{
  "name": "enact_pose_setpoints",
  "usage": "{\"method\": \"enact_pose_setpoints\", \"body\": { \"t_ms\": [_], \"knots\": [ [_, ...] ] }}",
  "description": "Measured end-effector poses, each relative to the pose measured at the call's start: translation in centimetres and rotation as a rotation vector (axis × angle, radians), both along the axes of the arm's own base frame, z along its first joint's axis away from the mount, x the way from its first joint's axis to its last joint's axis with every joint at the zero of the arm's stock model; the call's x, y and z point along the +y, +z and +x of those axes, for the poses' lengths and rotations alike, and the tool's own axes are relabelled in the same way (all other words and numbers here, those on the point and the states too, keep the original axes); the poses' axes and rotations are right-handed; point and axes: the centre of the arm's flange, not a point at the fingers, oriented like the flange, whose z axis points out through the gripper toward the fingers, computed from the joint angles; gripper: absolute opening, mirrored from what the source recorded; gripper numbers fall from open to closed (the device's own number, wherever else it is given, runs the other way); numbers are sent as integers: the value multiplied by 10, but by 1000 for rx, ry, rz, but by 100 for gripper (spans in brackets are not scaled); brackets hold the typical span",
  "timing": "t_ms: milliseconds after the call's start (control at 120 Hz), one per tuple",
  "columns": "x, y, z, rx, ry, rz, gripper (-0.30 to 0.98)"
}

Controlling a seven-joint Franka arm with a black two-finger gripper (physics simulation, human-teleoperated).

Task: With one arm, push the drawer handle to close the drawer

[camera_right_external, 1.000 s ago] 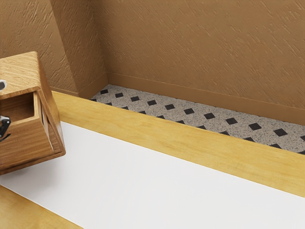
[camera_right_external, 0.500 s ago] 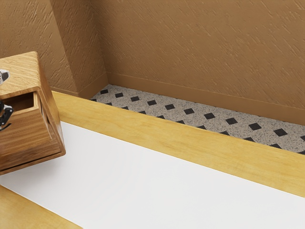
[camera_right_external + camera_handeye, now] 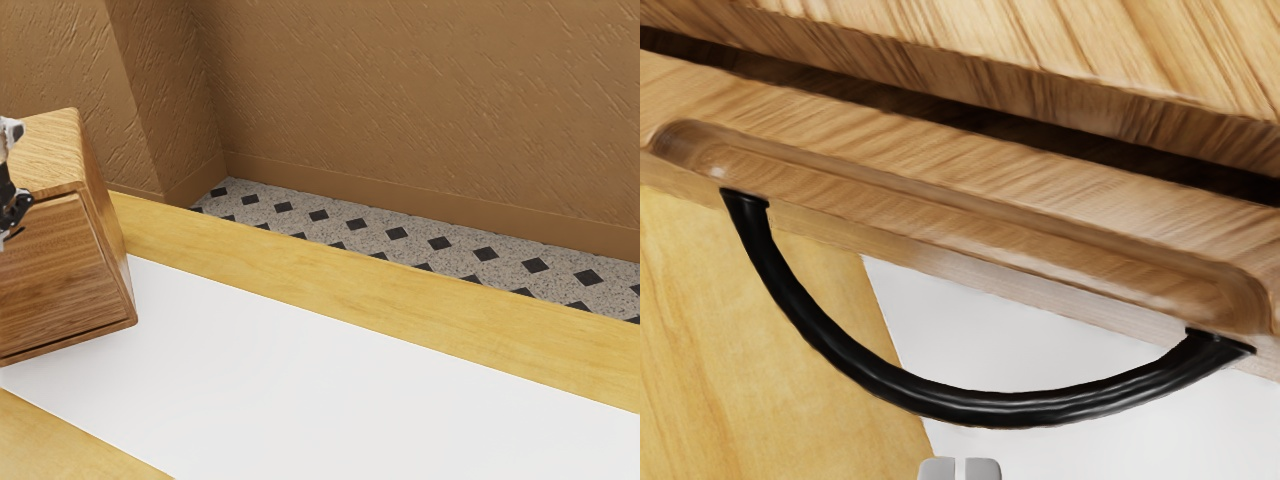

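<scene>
I see yellow wooden table [image 3: 300,270], with white flat sheet [image 3: 330,370] lying on it. Beyond table: speckled floor [image 3: 336,229] with dark diamonds, rough brown wall [image 3: 420,110].

- Exterior view: bright, soft light falls on the tabletop [image 3: 400,325] well apart from the claw [image 3: 8,232].
- Beside the claw, the cabinet's top [image 3: 50,150] is paler than its drawer front [image 3: 60,265], suggesting light from above.
- Small pale glints pick out the claw's dark parts.
- Below the claw's level, a faint, soft-edged shadow greys the white sheet [image 3: 330,370] near the cabinet.
- Behind the claw, gentle shading brings out the wall's [image 3: 420,90] rough relief.
- Wrist view: ahead of the claw, muted sheen follows the black handle [image 3: 985,408]; deep shade fills the slot beyond it.
</scene>
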Motion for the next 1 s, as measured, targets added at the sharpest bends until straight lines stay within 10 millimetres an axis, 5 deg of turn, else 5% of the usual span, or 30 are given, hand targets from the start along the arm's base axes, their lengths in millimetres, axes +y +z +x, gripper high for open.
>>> {"method": "enact_pose_setpoints", "body": {
  "t_ms": [183, 267, 442, 767, 883, 1000],
  "knots": [
    [4, 1, 20, -15, -29, 24, -10],
    [-7, -6, 10, -2, -25, -20, -10],
    [-98, 40, -6, -10, -128, -49, -10],
    [-289, 90, -21, 21, -440, -70, -10],
    [-315, 115, -8, -4, -494, -75, -10],
    [-316, 137, 36, -16, -517, -74, -10]
  ]
}}
